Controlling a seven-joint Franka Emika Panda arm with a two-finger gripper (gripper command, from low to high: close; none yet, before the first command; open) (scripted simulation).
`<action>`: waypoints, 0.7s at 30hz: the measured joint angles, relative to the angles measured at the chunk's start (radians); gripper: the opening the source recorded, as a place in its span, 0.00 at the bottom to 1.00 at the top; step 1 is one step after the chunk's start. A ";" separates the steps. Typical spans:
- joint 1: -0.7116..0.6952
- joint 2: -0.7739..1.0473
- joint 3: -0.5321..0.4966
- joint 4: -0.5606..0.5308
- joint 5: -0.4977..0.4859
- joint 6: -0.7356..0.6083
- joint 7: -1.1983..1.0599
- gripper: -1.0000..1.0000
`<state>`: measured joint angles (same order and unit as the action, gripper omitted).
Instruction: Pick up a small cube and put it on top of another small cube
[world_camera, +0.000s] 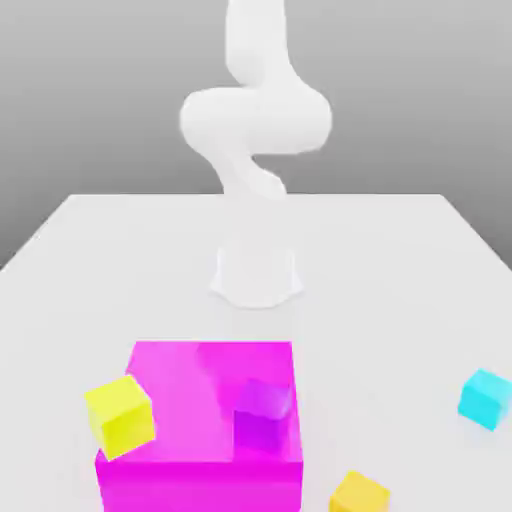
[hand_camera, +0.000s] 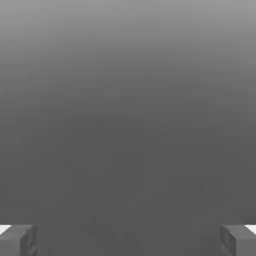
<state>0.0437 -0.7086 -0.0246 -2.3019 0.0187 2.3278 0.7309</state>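
The small orange-yellow cube (world_camera: 358, 494) lies on the white table (world_camera: 120, 260) at the front, to the exterior view's right of the magenta block. The small cyan cube (world_camera: 486, 398) sits further toward the exterior view's right, near the table's edge. The white arm (world_camera: 255, 120) rises from its base at the table's middle and runs up out of the frame. In the hand view my gripper (hand_camera: 128, 240) is open, with its two grey fingertips (hand_camera: 18, 240) far apart and nothing between them, against a plain grey background.
A big magenta block (world_camera: 205, 420) stands at the front centre. A purple cube (world_camera: 262, 416) rests on its top toward the exterior view's right. A lemon-yellow cube (world_camera: 120, 415) sits at its corner on the exterior view's left.
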 joint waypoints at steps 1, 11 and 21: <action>0.018 0.039 -0.010 -0.001 0.009 0.012 -0.030 0.50; 0.157 0.406 -0.073 -0.008 0.098 0.122 -0.317 0.50; 0.228 0.766 -0.058 -0.017 0.135 0.235 -0.565 0.50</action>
<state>0.2718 0.0572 -0.0828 -2.3185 0.1541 2.5630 0.1657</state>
